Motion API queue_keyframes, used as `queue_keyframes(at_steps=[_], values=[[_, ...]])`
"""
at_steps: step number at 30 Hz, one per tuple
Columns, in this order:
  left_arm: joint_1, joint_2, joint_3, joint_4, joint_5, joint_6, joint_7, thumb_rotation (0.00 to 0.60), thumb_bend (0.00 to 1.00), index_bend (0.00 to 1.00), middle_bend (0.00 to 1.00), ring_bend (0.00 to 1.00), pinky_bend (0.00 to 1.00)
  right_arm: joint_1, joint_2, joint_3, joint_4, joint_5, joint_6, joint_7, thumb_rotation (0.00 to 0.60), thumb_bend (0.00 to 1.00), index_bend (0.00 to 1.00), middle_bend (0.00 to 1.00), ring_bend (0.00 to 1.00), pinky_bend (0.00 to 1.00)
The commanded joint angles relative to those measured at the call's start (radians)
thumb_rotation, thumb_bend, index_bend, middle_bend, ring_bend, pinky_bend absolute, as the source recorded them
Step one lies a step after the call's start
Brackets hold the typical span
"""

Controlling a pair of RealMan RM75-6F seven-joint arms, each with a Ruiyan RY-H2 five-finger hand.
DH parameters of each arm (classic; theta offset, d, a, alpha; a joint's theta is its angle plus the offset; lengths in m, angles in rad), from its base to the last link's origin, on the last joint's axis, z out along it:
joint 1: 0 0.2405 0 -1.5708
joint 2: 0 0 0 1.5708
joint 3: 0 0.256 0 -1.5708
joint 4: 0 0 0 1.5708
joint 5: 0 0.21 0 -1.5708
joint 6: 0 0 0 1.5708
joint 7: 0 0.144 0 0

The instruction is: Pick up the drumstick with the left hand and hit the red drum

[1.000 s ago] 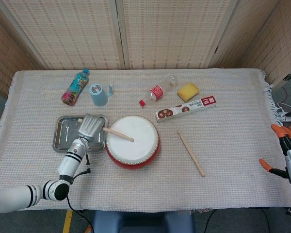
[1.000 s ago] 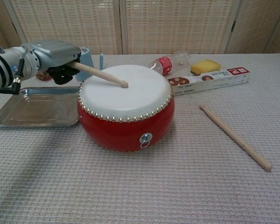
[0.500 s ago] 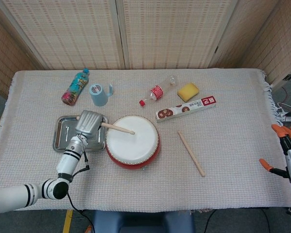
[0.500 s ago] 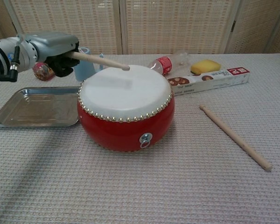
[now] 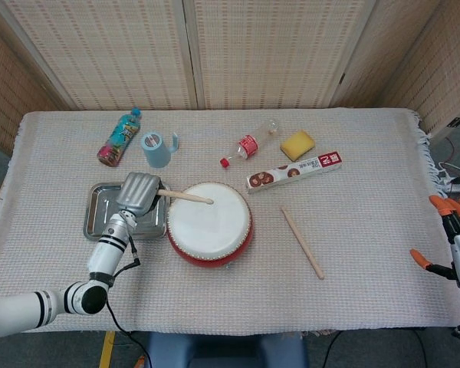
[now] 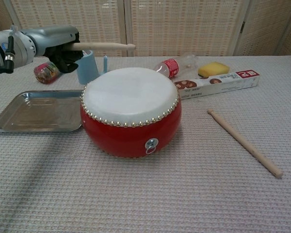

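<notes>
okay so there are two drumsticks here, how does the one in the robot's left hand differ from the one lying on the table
The held drumstick is gripped by the left hand and raised roughly level above the red drum; the loose drumstick lies flat on the cloth right of the drum, untouched. The loose one shows its whole length; the held one's butt is hidden in the hand. Both are plain light wood.

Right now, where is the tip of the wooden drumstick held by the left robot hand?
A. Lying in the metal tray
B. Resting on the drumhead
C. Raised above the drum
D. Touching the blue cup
C: in the chest view, the wooden drumstick in the left robot hand is level, clear above the red drum.
</notes>
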Motion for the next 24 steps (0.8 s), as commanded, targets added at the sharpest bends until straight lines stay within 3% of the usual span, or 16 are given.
queue_keyframes(at_steps=[1,9,15,17,24], values=[[-0.015,-0.029,0.046,0.043,0.022,-0.002,0.087,0.600,0.70,1.00,1.00,1.00,1.00,0.000,-0.001,-0.001,0.004,-0.002,-0.001,0.004,0.600,0.18,0.00,0.10,0.00,0.00],[-0.029,-0.071,0.089,0.108,0.018,0.006,0.174,0.600,0.70,1.00,1.00,1.00,1.00,-0.003,0.003,-0.001,0.005,0.001,0.001,0.008,0.600,0.18,0.00,0.10,0.00,0.00],[0.005,-0.001,-0.009,0.001,-0.033,-0.018,-0.003,0.600,0.70,1.00,1.00,1.00,1.00,-0.005,0.002,-0.002,0.006,-0.003,0.007,0.012,0.600,0.18,0.00,0.10,0.00,0.00],[0.007,0.022,-0.015,-0.012,-0.027,-0.034,-0.025,0.600,0.70,1.00,1.00,1.00,1.00,-0.006,0.002,-0.003,0.006,-0.003,0.006,0.013,0.600,0.18,0.00,0.10,0.00,0.00],[-0.026,-0.039,0.089,0.079,0.044,-0.010,0.139,0.600,0.70,1.00,1.00,1.00,1.00,-0.004,0.001,-0.003,0.008,-0.001,0.001,0.012,0.600,0.18,0.00,0.10,0.00,0.00]])
